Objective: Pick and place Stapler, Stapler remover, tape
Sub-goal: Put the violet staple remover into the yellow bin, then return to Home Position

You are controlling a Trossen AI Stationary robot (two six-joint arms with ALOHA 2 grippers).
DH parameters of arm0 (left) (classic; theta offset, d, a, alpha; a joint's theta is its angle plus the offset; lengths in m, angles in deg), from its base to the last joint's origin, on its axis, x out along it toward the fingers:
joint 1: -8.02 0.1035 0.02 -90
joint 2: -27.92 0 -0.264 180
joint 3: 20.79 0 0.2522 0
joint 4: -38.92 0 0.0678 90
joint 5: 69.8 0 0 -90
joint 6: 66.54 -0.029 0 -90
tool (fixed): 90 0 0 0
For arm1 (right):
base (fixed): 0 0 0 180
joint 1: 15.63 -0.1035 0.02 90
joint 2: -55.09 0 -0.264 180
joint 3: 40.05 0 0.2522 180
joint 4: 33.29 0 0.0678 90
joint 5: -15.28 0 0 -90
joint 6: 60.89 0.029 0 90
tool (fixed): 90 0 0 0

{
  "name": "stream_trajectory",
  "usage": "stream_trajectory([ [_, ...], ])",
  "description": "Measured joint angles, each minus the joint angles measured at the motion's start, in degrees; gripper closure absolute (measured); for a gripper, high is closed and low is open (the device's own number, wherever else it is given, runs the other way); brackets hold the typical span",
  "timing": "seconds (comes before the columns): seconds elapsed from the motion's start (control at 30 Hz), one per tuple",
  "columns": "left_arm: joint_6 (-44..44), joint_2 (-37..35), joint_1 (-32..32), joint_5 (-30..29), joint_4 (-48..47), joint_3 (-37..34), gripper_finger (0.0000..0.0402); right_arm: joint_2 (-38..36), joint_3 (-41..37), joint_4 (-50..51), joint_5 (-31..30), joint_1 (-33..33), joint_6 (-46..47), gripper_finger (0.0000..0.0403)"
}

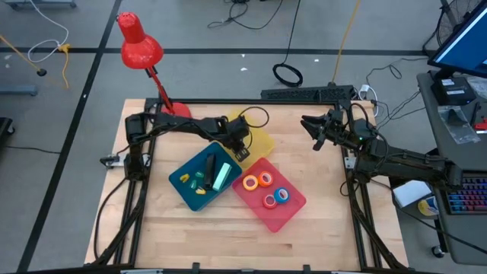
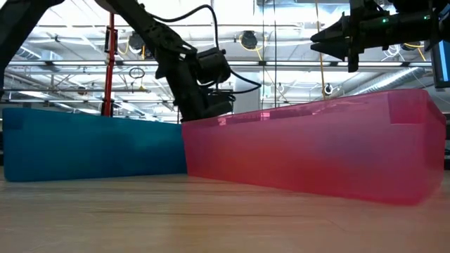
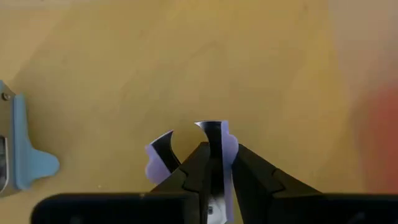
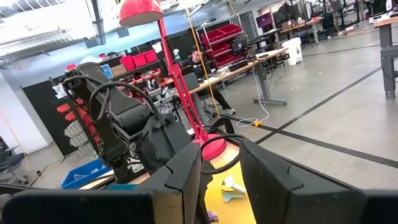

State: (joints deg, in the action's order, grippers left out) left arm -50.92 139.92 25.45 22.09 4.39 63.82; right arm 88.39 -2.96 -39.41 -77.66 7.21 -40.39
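Staple remover (image 3: 186,152), lilac, sits pinched in the left hand (image 1: 242,149) over the yellow tray (image 1: 261,141) at frame centre. Right hand (image 1: 313,129) waits upper right, fingers parted. Tape rolls (image 1: 265,188) lie in the pink tray (image 1: 293,209). Next: let it go in the yellow tray.

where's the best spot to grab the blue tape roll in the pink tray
Likely from straight above: the blue tape roll lies flat in the pink tray, hole up, red roll close beside it. Pinch its wall, one finger in the hole, one outside on the side away from the red roll. The right gripper waits open.
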Motion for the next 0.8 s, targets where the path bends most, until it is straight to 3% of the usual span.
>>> stream_trajectory([
  [0.47,-0.4,-3.4,0.6,0.5,-0.8,0.1,0.0257,0.0,0.0,0.0,0.0,0.0,0.3,0.0297],
  [0.63,0.1,-11.3,1.8,6.4,-6.4,0.0,0.0227,0.0,0.0,0.0,0.1,-0.1,0.2,0.0296],
  [0.8,1.0,-24.2,2.4,5.9,-15.5,0.1,0.0228,-0.1,0.0,0.0,0.1,0.0,0.5,0.0297],
])
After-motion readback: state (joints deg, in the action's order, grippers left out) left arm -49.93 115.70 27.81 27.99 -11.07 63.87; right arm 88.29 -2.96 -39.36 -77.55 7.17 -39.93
